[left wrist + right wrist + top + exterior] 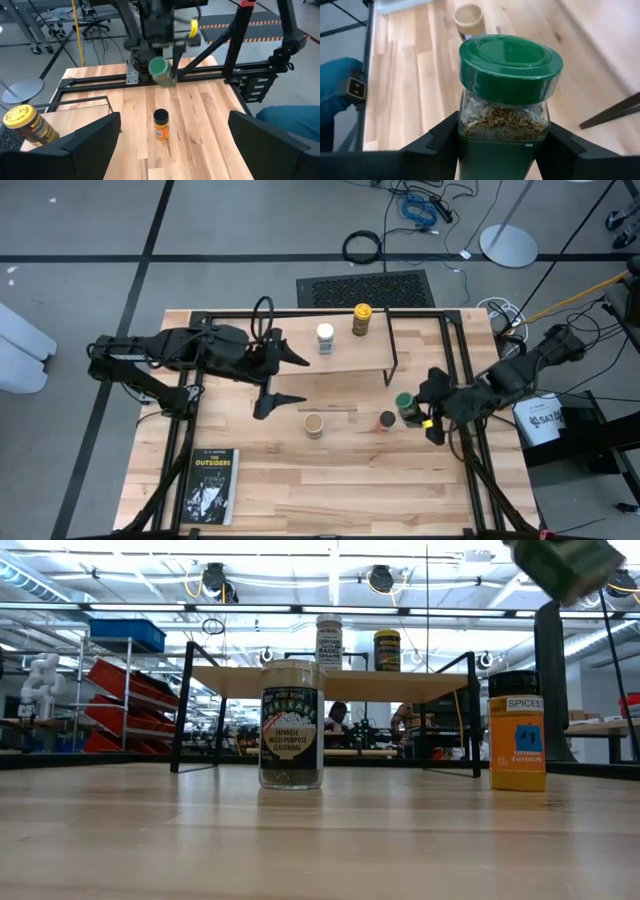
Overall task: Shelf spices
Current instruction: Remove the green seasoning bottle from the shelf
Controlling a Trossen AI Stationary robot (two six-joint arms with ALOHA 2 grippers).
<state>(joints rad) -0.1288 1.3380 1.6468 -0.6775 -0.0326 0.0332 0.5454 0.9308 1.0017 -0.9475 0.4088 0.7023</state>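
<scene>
The shelf (350, 355), a light plank on black wire legs, carries the white-lid jar (325, 334) and the yellow-lid jar (361, 315) on their bases. On the table in front of it stand the tan-lid jar (314, 424) and the orange jar with the black lid (387, 420). My right gripper (415, 410) is shut on the green-lid jar (507, 90), right of the orange jar. My left gripper (298, 380) hovers open at the shelf's left front. In the low view the green-lid jar (565, 565) shows high above the table. My right gripper pinches the green-lid jar by its glass body (502, 117), just below the lid, one finger on each side. The fingers (440, 142) come from the table's right side. The jar is lifted clear of the table and tilted.
A book (212, 485) lies near the table's near left corner. Black rails (460, 380) frame the table top. Bare wood lies between the book and the tan-lid jar. The shelf's right part (375, 350) holds the yellow-lid jar.
</scene>
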